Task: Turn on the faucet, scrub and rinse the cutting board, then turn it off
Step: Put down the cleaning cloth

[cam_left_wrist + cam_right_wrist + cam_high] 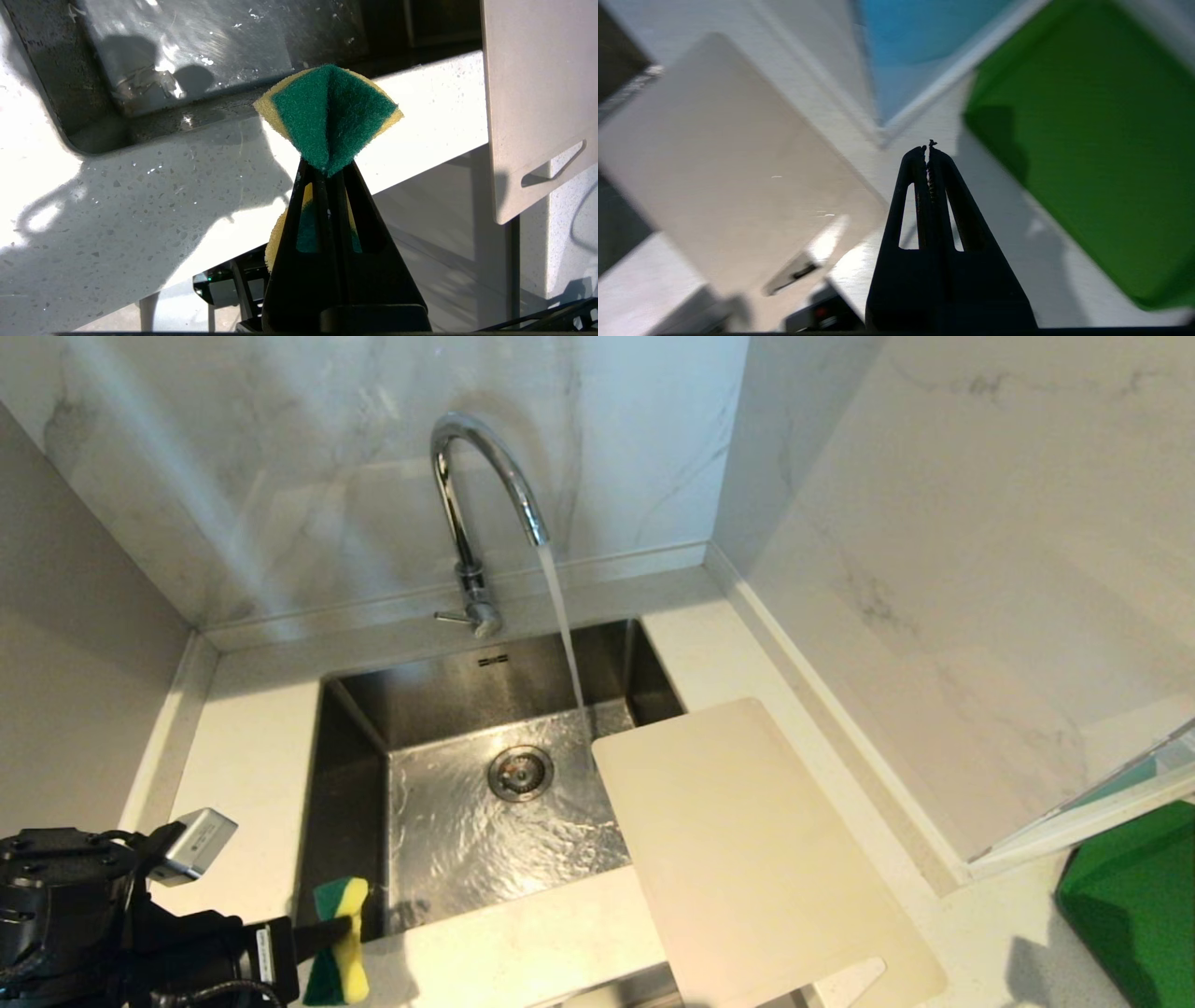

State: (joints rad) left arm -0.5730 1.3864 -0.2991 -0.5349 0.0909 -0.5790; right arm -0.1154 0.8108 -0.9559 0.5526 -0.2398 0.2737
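Your faucet [476, 504] runs into the sink [448, 840] while the cutting board [747, 859] lies on the desk [252, 756] overhanging both the basin and the front edge — your left tool [327, 163] pinches a sponge [329, 114], your right tool [928, 151] is closed and empty — so a careless nudge could tip the board off.

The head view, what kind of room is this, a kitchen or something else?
Most likely a kitchen sink corner: a steel sink set into a pale speckled counter, a chrome faucet running water into it, and a cutting board lying partly over the basin's edge, with marble-look walls behind.
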